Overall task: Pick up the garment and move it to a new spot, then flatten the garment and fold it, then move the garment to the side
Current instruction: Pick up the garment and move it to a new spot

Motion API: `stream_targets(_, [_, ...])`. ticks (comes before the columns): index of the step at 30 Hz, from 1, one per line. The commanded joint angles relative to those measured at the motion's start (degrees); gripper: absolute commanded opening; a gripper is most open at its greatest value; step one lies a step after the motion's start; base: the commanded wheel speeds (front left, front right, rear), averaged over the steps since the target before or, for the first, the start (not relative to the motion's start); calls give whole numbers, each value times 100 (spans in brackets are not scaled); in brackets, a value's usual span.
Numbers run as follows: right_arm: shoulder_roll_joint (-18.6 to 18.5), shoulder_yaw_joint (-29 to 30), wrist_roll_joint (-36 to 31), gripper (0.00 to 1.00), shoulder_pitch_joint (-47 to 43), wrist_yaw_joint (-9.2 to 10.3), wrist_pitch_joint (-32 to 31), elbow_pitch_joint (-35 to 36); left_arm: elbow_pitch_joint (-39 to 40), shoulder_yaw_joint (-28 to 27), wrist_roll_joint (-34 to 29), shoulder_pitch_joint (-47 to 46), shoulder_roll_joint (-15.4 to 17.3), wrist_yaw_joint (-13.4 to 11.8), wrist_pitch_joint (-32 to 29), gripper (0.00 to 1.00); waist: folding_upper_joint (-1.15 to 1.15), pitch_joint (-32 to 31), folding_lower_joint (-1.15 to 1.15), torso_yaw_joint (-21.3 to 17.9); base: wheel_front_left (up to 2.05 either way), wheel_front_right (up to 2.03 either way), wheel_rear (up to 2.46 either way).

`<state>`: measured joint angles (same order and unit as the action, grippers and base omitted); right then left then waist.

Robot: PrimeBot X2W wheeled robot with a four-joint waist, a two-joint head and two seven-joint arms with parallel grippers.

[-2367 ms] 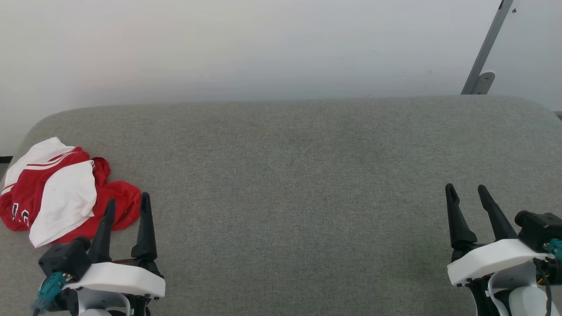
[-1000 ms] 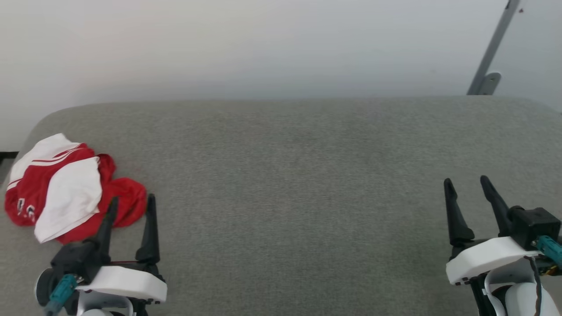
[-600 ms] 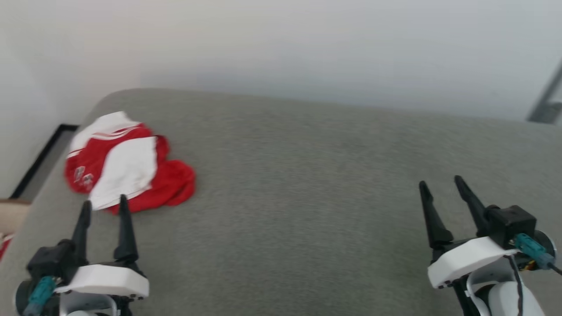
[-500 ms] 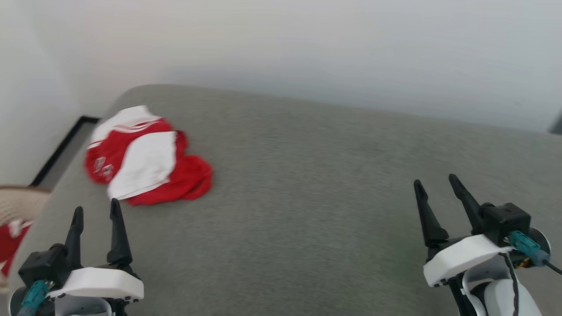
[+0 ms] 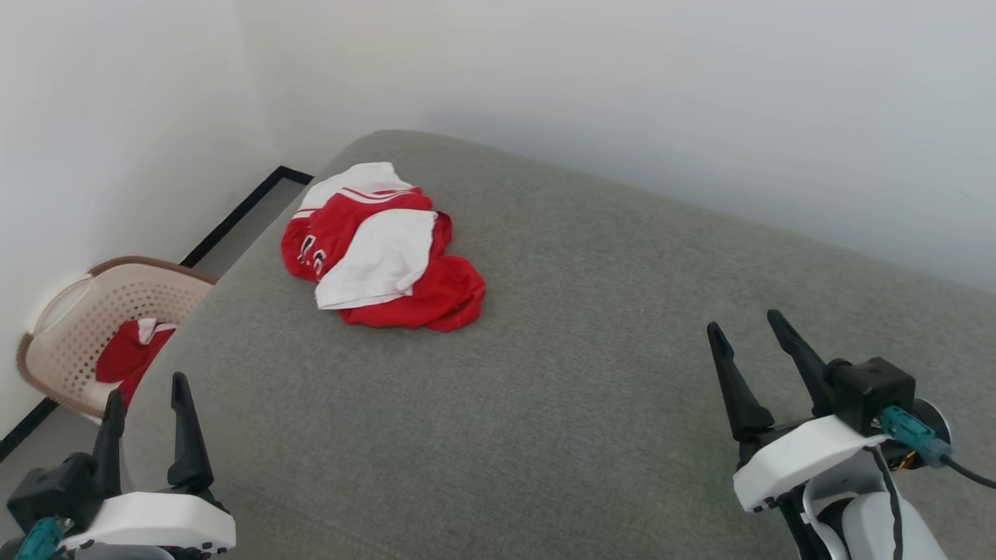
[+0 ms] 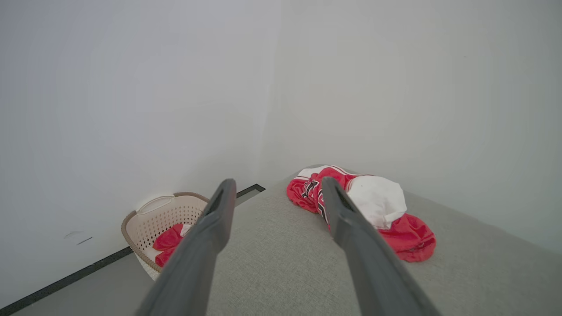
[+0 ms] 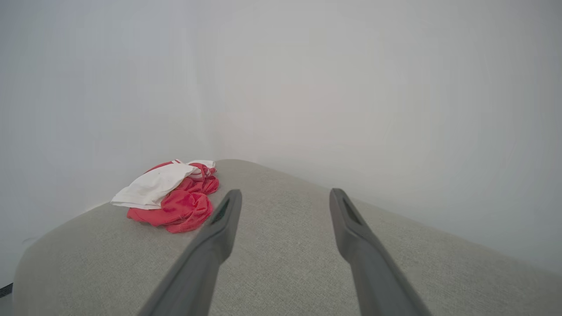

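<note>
Table (image 5: 622, 404): grey fabric-covered top with rounded corners, the largest item in the head view, carrying 1 heap. Garment (image 5: 342, 225): lies crumpled on the table near its far left corner, touching nothing but the table top, well apart from both grippers and nearer the left one. Handling, judged: thin soft jersey, light and limp, no stiffness. It will sag and trail when lifted and may drag on the fabric top, so 1 pinch is likely to raise only 1 layer. Best hold looks to be a raised fold: the bulged red lobe (image 5: 440, 299) on the near right of the heap, or the free lower edge of the white sleeve (image 5: 377, 260) lying on top. The seam at the striped band (image 5: 362, 192) should give a firmer bite than plain cloth. Looks: red body, 2 white areas, red-and-white stripes toward the far edge, and a dark-and-white print (image 5: 311, 250) on the left side, partly folded and not readable. Basket (image 5: 93, 311): beige, perforated, brown rim, standing lower than the table off its left edge. Right gripper (image 5: 743, 320): jaws spread wide, nothing between them, over the table's near right. Left gripper (image 5: 148, 386): likewise spread and empty, at the table's near left corner. Small cloth (image 5: 128, 354): red and white, bunched in the basket, not the target.
</note>
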<state>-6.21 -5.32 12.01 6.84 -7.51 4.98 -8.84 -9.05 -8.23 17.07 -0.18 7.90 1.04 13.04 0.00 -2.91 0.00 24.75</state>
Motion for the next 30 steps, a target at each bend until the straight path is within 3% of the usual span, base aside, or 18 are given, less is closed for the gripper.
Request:
stream_targets(1, [-38,23,28,100,5,4,-35,38,5,-21,43,25,40,-8,-46,100,0,39,0,63,0,0,0])
stream_targets(12, [-161,365,-22,100,146,3,-203,345,-498,106,283,-904,149,203,-185,100,0,561,0,-115,0,0,0])
stream_targets(21, [-286,419,-69,100,476,4,-386,666,-1429,192,512,-2228,473,453,-194,100,0,1206,0,-598,0,0,0])
stream_targets(30, [-428,336,-139,100,937,3,-584,1080,-2844,411,682,-3780,870,601,-181,100,0,2074,0,-1207,0,0,0])
